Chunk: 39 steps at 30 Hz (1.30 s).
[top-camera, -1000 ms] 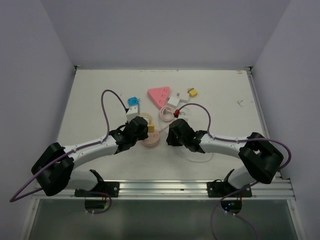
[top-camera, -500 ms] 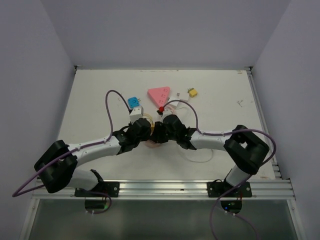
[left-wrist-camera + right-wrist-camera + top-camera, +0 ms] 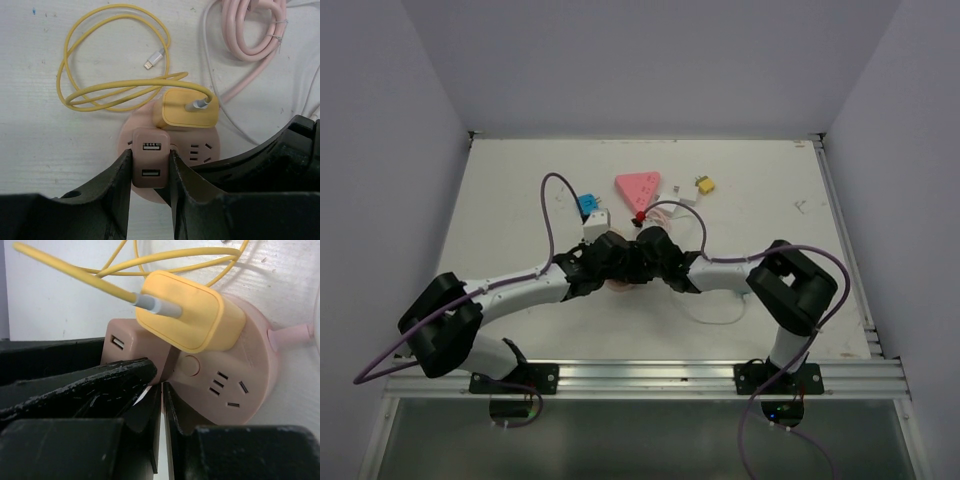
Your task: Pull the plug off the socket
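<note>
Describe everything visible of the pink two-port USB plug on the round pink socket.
The pink rectangular plastic USB plug shows two ports stacked on its top face. It stands upright, seated in the round pink plastic socket, right beside the yellow square plug. The left end effector grips its two sides.

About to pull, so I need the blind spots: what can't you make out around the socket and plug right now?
- Top external: the pink socket is almost wholly hidden under the two grippers.
- Left wrist: the left gripper flanks the pink adapter; the adapter's prongs and seating are hidden by its own body.
- Right wrist: whether the right gripper presses on the socket is hidden by its own fingers.
</note>
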{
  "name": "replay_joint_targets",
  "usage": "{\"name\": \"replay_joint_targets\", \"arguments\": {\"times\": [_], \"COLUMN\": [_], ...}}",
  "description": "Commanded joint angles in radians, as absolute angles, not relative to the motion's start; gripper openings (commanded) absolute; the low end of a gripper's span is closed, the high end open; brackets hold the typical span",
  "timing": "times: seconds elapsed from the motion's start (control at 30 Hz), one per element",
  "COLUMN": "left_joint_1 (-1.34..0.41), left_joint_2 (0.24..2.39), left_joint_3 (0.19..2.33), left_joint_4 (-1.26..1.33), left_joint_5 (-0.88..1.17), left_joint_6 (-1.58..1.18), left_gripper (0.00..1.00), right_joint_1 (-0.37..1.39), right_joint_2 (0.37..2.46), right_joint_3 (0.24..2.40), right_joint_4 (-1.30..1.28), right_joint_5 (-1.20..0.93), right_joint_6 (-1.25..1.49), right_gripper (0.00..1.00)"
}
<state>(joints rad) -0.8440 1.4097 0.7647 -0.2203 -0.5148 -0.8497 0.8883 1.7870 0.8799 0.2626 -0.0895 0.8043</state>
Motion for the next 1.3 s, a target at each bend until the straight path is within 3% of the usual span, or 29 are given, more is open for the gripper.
{"name": "replay_joint_targets", "arguments": {"times": [0.0, 0.67, 1.03, 1.27], "left_joint_1": [-0.848, -0.816, -0.805, -0.655], "left_joint_2": [1.404, 1.45, 1.442, 1.267], "left_joint_3": [0.859, 1.12, 1.109, 0.977], "left_joint_4": [-0.218, -0.371, -0.4, -0.364], "left_joint_5": [-0.551, -0.646, -0.632, -0.516], "left_joint_6": [-0.873, -0.841, -0.864, -0.815], "left_gripper": [0.0, 0.0, 0.0, 0.0], "right_joint_1": [0.879, 0.833, 0.833, 0.833], "right_joint_2": [1.913, 2.06, 2.088, 2.04], "right_joint_3": [0.857, 0.908, 0.924, 0.891], "right_joint_4": [-0.092, -0.242, -0.242, -0.17], "right_joint_5": [-0.003, 0.015, 0.003, -0.018], "right_joint_6": [0.859, 0.92, 0.92, 0.902], "right_gripper": [0.11, 0.14, 0.14, 0.17]}}
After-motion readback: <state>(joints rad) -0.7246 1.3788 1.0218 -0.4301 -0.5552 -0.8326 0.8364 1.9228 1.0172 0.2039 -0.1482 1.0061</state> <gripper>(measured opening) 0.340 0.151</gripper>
